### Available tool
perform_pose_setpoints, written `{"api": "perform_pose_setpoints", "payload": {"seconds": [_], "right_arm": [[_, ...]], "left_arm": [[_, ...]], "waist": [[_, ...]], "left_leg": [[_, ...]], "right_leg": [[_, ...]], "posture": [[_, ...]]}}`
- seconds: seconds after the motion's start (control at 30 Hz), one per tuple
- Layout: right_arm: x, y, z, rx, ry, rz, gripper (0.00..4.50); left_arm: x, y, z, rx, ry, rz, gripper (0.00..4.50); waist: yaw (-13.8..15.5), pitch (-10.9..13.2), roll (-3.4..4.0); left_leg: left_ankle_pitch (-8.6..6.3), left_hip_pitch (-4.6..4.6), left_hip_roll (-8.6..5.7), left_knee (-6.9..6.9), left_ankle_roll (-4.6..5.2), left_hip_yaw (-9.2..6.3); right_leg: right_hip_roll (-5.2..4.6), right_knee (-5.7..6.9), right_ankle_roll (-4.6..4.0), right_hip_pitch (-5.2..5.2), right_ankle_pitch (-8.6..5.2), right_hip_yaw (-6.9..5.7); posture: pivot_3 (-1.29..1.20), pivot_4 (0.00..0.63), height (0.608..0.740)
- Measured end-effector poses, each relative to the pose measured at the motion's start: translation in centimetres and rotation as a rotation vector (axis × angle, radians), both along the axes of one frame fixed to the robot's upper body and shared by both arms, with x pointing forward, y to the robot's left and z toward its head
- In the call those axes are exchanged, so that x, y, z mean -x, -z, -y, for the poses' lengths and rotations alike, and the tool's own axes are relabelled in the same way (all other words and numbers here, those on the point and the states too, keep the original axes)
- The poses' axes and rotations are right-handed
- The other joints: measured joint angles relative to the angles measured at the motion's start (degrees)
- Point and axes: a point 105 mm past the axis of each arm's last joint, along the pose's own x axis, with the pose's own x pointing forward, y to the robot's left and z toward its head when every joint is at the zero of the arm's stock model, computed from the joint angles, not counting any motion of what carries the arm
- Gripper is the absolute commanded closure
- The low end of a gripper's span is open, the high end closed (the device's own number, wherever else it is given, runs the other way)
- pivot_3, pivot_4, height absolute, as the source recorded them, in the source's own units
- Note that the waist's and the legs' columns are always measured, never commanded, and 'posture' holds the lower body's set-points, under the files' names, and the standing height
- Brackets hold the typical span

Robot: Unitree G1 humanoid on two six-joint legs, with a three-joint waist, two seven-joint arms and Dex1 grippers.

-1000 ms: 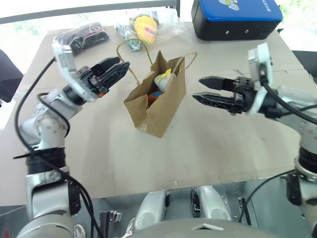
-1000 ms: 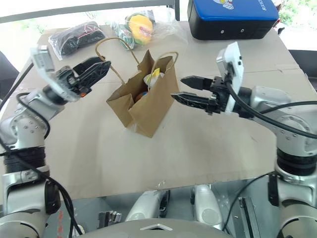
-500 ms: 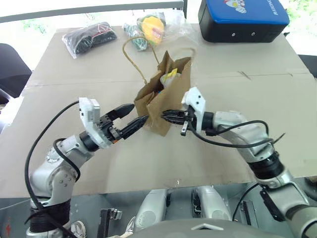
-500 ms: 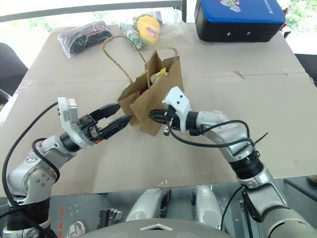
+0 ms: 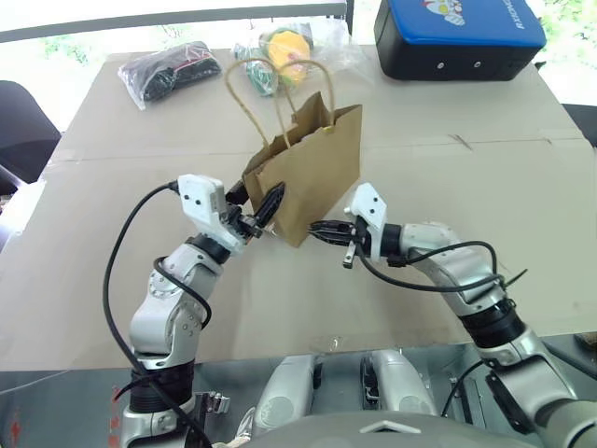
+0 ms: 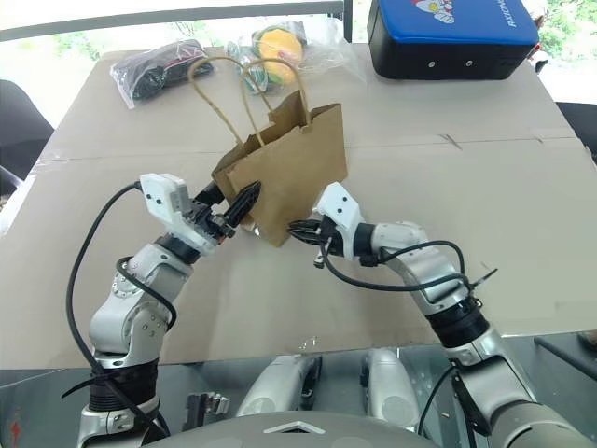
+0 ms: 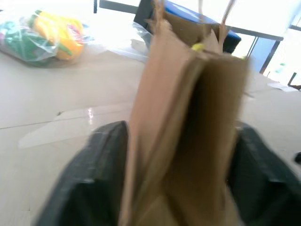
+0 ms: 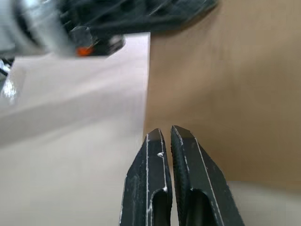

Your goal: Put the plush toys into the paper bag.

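Brown kraft paper, creased and stiff, is making up the tall paper bag [image 5: 312, 173] that is standing upright near the middle of the pale cardboard-covered table [image 5: 438, 280], its two twisted paper loop handles [image 5: 244, 93] rising above its mouth. The bag's long axis is running up and down, and both arms are meeting it low, at its near end. The left gripper [image 5: 264, 210] is the nearer one: in the left wrist view its two black fingers [image 7: 96, 174] are sitting on either side of the bag's narrow folded edge, at a middling spread, touching or just about touching the paper; I cannot tell whether they are squeezing it yet. The right gripper [image 5: 322, 230] is pointing across at the bag's near bottom corner with its jaws pressed together, holding nothing, its tips just beside the paper wall.

The plush toys [image 7: 198, 46] are lying inside the bag, with a scrap of soft yellow peeking over the rim. My judgement is that the packing is done and the coming move depends on the left fingers pinching that thin, floppy edge squarely.
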Motion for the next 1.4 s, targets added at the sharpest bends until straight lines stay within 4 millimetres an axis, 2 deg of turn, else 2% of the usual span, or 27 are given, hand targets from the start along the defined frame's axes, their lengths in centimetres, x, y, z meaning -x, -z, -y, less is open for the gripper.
{"api": "perform_pose_setpoints", "payload": {"seconds": [0.03, 0.1, 0.13, 0.2, 0.27, 0.3, 0.37, 0.4, 0.43, 0.5, 0.6, 0.67, 0.87, 0.97, 1.07, 1.13, 1.17, 1.3, 1.4], "right_arm": [[0.1, -0.7, 0.9, -0.015, 0.017, 0.010, 3.75], [0.5, -2.1, 2.6, -0.038, 0.053, 0.053, 2.77], [0.5, -2.7, 3.1, -0.046, 0.072, 0.071, 2.41], [0.9, -3.3, 3.9, -0.061, 0.097, 0.093, 1.28], [1.5, -3.5, 5.1, -0.055, 0.117, 0.107, 0.37], [1.6, -3.6, 5.3, -0.052, 0.121, 0.109, 0.37], [2.4, -3.6, 7.2, -0.015, 0.143, 0.120, 0.37], [3.0, -3.8, 8.9, 0.011, 0.173, 0.138, 0.37], [3.1, -3.9, 9.5, 0.023, 0.187, 0.144, 0.37], [3.4, -3.8, 12.1, 0.065, 0.259, 0.146, 0.37], [3.8, -3.8, 14.1, 0.102, 0.309, 0.148, 0.37], [4.2, -4.1, 15.2, 0.123, 0.330, 0.154, 0.37], [4.9, -5.2, 16.5, 0.179, 0.268, 0.154, 0.37], [4.8, -5.3, 17.4, 0.200, 0.239, 0.135, 0.29], [4.5, -5.4, 18.5, 0.214, 0.228, 0.121, 0.29], [4.5, -5.4, 18.8, 0.217, 0.223, 0.118, 0.29], [4.5, -5.4, 18.9, 0.217, 0.220, 0.115, 0.29], [5.0, -5.1, 19.4, 0.221, 0.217, 0.103, 0.29], [5.9, -4.8, 21.0, 0.231, 0.275, 0.081, 0.29]], "left_arm": [[-0.2, 0.0, 0.0, -0.002, 0.009, 0.000, 3.15], [-0.7, 0.0, -0.2, -0.013, 0.041, 0.005, 4.09], [-0.9, -0.1, -0.4, -0.028, 0.065, 0.009, 4.42], [-1.2, -0.5, -0.4, -0.056, 0.143, 0.029, 4.50], [-1.4, -1.3, -0.8, -0.151, 0.286, 0.060, 4.50], [-1.4, -1.6, -1.0, -0.167, 0.304, 0.067, 4.50], [-1.4, -2.7, -0.7, -0.228, 0.512, 0.083, 4.50], [-1.5, -3.6, -1.2, -0.280, 0.643, 0.085, 4.50], [-1.5, -4.0, -1.5, -0.300, 0.682, 0.093, 4.50], [-2.4, -4.5, -1.6, -0.344, 0.794, 0.108, 4.50], [-3.6, -3.5, -1.7, -0.358, 0.834, 0.076, 4.50], [-4.4, -2.4, -0.9, -0.357, 0.853, 0.063, 4.50], [-4.7, -1.4, -0.3, -0.376, 0.864, 0.090, 4.50], [-4.5, -0.8, -0.5, -0.373, 0.856, 0.068, 3.50], [-3.6, 0.6, -0.5, -0.350, 0.842, 0.019, 2.11], [-3.4, 0.7, -0.6, -0.317, 0.807, -0.005, 1.17], [-3.4, 0.5, -0.8, -0.311, 0.787, -0.008, 0.89], [-2.5, -1.6, -2.6, -0.304, 0.680, -0.012, 0.89], [0.0, -2.2, -5.7, -0.242, 0.543, -0.096, 0.89]], "waist": [[0.0, 0.0, 0.00], [0.0, 0.0, 0.00], [-0.2, 0.0, 0.00], [-0.4, 0.0, 0.00], [-0.3, 0.0, 0.01], [-0.3, 0.0, 0.01], [0.4, 0.0, 0.02], [0.7, 0.0, 0.03], [0.8, 0.0, 0.04], [1.1, 0.0, 0.03], [0.8, 0.0, 0.00], [0.5, 0.1, -0.02], [-0.5, 0.1, -0.11], [-0.5, 0.0, -0.13], [-0.5, 0.0, -0.13], [-0.5, 0.0, -0.14], [-0.5, 0.0, -0.14], [-0.5, 0.0, -0.13], [-0.8, 0.0, -0.06]], "left_leg": [[0.00, 0.00, 0.01, 0.00, 0.00, -0.01], [0.00, 0.01, 0.01, -0.02, 0.00, -0.01], [0.00, 0.01, 0.01, -0.02, 0.00, -0.01], [0.00, 0.02, 0.02, -0.03, 0.00, -0.01], [0.00, -0.01, 0.02, -0.03, 0.00, -0.05], [0.00, -0.03, 0.02, -0.02, 0.00, -0.05], [0.00, -0.14, -0.03, 0.03, 0.00, -0.11], [0.00, -0.11, -0.05, 0.04, 0.00, -0.09], [0.00, -0.09, -0.07, 0.03, 0.00, -0.09], [0.00, -0.07, -0.08, 0.05, 0.01, -0.09], [0.00, -0.07, -0.08, 0.05, 0.01, -0.08], [0.00, -0.08, -0.07, 0.05, 0.02, -0.08], [0.00, -0.09, -0.05, 0.05, 0.02, -0.11], [0.01, -0.09, -0.05, 0.08, 0.02, -0.11], [0.00, -0.09, -0.04, 0.08, 0.03, -0.11], [0.00, -0.09, -0.02, 0.08, 0.03, -0.13], [0.00, -0.09, -0.01, 0.08, 0.02, -0.14], [0.00, -0.09, 0.00, 0.05, 0.03, -0.14], [-0.01, -0.03, 0.01, -0.05, 0.04, -0.12]], "right_leg": [[0.01, 0.00, 0.00, 0.00, 0.00, -0.01], [0.01, 0.00, 0.00, 0.00, 0.00, -0.01], [0.02, 0.00, 0.00, 0.00, 0.00, -0.01], [0.02, 0.01, 0.00, -0.01, 0.00, -0.01], [0.01, -0.01, 0.00, -0.01, 0.00, -0.07], [0.01, -0.03, 0.00, -0.01, 0.00, -0.08], [-0.03, -0.08, -0.01, -0.01, 0.00, -0.17], [-0.03, -0.10, 0.00, 0.03, 0.00, -0.17], [-0.05, -0.11, 0.00, 0.05, 0.00, -0.16], [-0.04, -0.10, 0.00, 0.07, 0.00, -0.18], [-0.04, -0.05, 0.00, 0.06, 0.00, -0.17], [-0.04, -0.02, 0.00, 0.05, -0.01, -0.17], [-0.04, 0.01, 0.01, 0.06, 0.00, -0.19], [-0.04, 0.01, 0.01, 0.07, 0.00, -0.19], [-0.05, 0.01, 0.01, 0.07, 0.00, -0.17], [-0.05, 0.03, 0.01, 0.06, 0.00, -0.18], [-0.04, 0.03, 0.01, 0.06, 0.00, -0.19], [-0.05, 0.01, 0.01, 0.05, 0.00, -0.17], [-0.05, -0.04, 0.01, 0.04, 0.00, -0.07]], "posture": [[0.00, 0.150, 0.740], [0.00, 0.150, 0.740], [0.00, 0.150, 0.740], [0.00, 0.150, 0.740], [0.00, 0.150, 0.740], [0.00, 0.150, 0.740], [0.00, 0.150, 0.740], [0.00, 0.150, 0.740], [0.00, 0.150, 0.740], [0.00, 0.150, 0.740], [0.00, 0.150, 0.740], [0.00, 0.150, 0.740], [0.00, 0.150, 0.740], [0.00, 0.150, 0.740], [0.00, 0.150, 0.740], [0.00, 0.150, 0.740], [0.00, 0.150, 0.740], [0.00, 0.150, 0.740], [0.00, 0.150, 0.740]]}}
